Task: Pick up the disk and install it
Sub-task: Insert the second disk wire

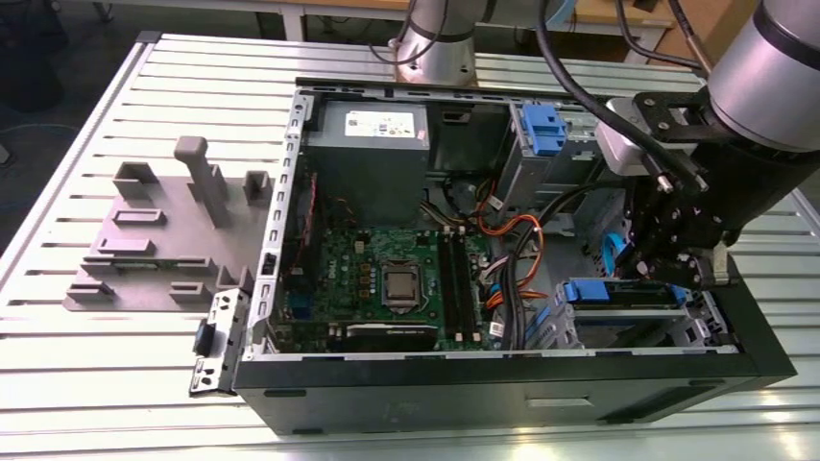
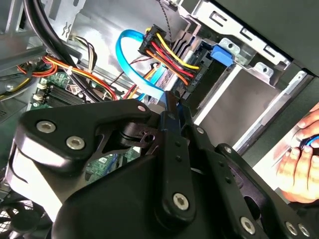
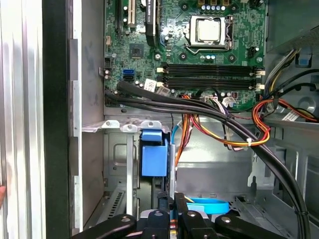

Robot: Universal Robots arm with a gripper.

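Disk (image 1: 635, 294) seems already in the lower bay of the case (image 1: 513, 384), gripper (image 1: 679, 267) right above it, can't tell if the claw grips it; install looks nearly done, seating unconfirmed.

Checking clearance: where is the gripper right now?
The gripper is down inside the open computer case, at the exterior view's right, close beside the blue drive carrier in the drive bay.

The motherboard (image 1: 384, 279) is green, crossed by red, yellow and orange wires (image 3: 259, 124) — beside a bright blue flat cable (image 2: 130, 64). The gripper (image 2: 172, 107) is black, pinching something blue — perhaps plastic.
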